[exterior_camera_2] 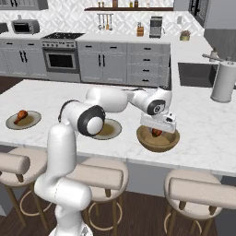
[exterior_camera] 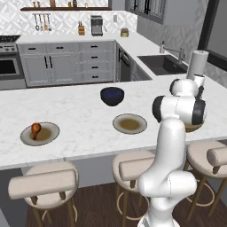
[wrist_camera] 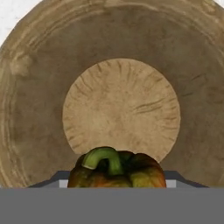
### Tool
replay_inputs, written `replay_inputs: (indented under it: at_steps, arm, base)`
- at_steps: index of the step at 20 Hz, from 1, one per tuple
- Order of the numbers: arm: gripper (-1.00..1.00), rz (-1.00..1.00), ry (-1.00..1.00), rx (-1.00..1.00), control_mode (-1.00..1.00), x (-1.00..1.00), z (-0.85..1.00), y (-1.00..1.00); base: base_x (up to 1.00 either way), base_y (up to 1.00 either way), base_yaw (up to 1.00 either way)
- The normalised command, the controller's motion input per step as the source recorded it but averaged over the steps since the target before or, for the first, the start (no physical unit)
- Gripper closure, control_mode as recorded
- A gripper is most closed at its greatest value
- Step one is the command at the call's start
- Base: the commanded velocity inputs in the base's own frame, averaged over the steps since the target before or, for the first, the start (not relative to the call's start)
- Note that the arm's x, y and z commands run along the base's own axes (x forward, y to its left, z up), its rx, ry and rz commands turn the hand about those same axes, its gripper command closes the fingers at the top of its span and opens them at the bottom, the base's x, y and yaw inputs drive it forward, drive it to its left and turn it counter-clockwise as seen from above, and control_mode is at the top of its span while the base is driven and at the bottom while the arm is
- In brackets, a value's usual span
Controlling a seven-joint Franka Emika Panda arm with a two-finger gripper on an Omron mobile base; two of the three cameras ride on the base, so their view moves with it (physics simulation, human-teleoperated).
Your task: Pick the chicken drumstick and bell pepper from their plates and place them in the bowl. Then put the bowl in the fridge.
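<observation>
bell pepper [wrist_camera: 117,169] in hand [exterior_camera_2: 157,131], over bowl [wrist_camera: 39,87]

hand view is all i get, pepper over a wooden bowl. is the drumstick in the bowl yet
Observer: No, the chicken drumstick lies on the far-left plate.
Operator: whats on the other plate
Observer: Nothing; the middle plate is bare.
Operator: is the tool low in the bowl
Observer: The tool holds the bell pepper just inside the bowl's rim.
</observation>
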Motion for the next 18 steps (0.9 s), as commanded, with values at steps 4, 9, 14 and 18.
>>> replay_inputs:
  at_steps: [4, 9, 14, 18]
  arm:
    - [1.0, 0.0, 0.03, -0.04, -1.0, 0.08, -0.31, -0.28]
    - [1.0, 0.0, 0.0, 0.0, -1.0, 0.09, 0.0, -0.2]
    - [-1.0, 0.0, -0.02, 0.0, -1.0, 0.27, -0.23, 0.14]
    - [-1.0, 0.01, 0.0, 0.0, -1.0, 0.18, -0.02, 0.0]
  base:
    - [0.0, 0.0, 0.0]
    - [0.0, 0.0, 0.0]
    - [0.0, 0.0, 0.0]
    - [0.0, 0.0, 0.0]
